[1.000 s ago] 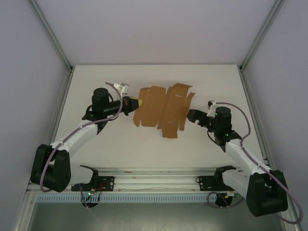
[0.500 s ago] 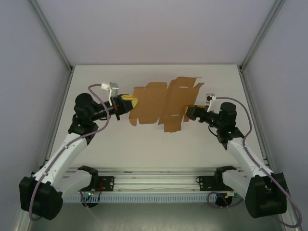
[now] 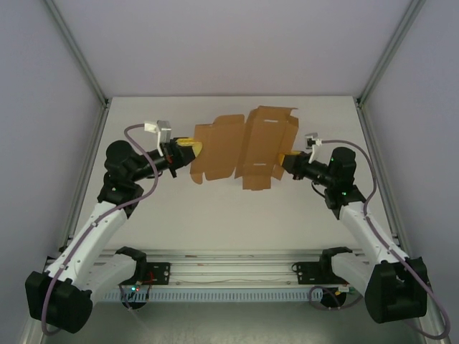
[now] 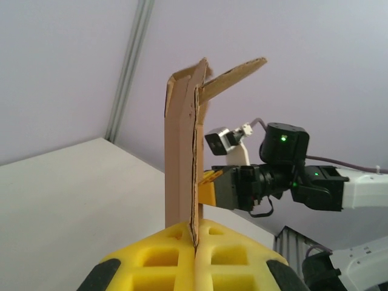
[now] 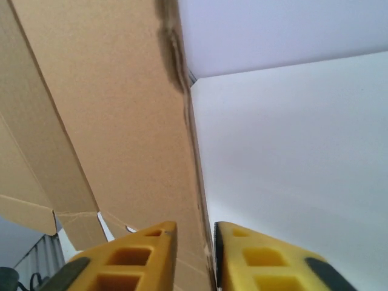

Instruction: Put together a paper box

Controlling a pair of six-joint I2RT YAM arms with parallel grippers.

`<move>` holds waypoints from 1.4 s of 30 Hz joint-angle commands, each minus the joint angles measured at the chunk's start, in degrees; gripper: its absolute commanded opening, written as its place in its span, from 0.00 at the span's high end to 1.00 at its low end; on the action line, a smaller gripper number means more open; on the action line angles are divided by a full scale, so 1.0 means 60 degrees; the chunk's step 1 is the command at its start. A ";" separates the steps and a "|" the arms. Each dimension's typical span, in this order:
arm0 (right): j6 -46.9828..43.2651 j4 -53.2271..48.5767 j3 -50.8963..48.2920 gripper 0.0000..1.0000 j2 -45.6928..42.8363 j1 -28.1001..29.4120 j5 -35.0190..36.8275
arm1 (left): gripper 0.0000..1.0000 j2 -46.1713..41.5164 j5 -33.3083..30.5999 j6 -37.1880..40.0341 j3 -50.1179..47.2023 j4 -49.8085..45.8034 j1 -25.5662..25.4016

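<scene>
Two end effectors held the paper box (image 3: pixel 244 147) over the tabletop (image 3: pixel 215 211) in the top view. The left end effector (image 3: pixel 192 147) was clamped on its left edge, and the right end effector (image 3: pixel 289 159) on its right edge. From the left wrist, I saw the yellow fingers (image 4: pixel 157 257) pressed together on the upright sheet. From the right wrist, the fingers (image 5: pixel 136 257) pinched one panel edge.

One paper box (image 3: pixel 244 147), a plain tan-brown creased cardboard sheet. Two white-and-black jointed robot arms: left arm (image 3: pixel 100 222) and right arm (image 3: pixel 362 229). Two yellow-padded two-finger grippers: left gripper (image 3: pixel 189 146) and right gripper (image 3: pixel 290 158). One white flat table (image 3: pixel 215 215).
</scene>
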 commanded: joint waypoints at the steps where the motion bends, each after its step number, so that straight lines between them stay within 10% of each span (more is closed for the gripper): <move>1: -0.0471 -0.0492 0.0330 1.00 -0.0270 -0.0018 0.0054 | 1.00 0.0041 -0.0592 -0.0118 0.0241 0.0003 -0.0047; 5: -0.1029 -0.1518 0.0647 1.00 -0.0103 -0.0020 0.0036 | 0.89 0.0083 -0.1589 -0.0161 0.0159 -0.0667 -0.0036; 9: -0.1549 -0.2641 0.0836 1.00 0.0283 0.0051 0.0387 | 0.00 -0.0017 -0.5006 -0.0585 -0.0354 -0.1960 -0.0042; 18: -0.2693 -0.4619 0.1393 1.00 0.2022 0.0842 0.2780 | 0.00 0.0549 -0.7507 -0.0447 -0.0294 -0.4102 -0.0041; 32: -0.7683 -0.6948 0.4525 0.94 0.4679 0.3274 0.9800 | 0.00 0.1959 -0.5430 -0.0334 0.0294 -0.4260 -0.0049; 42: -1.1028 -0.3849 0.4166 0.99 0.5669 0.5020 1.2659 | 0.00 0.2992 -0.5720 -0.0399 0.0647 -0.4631 -0.0038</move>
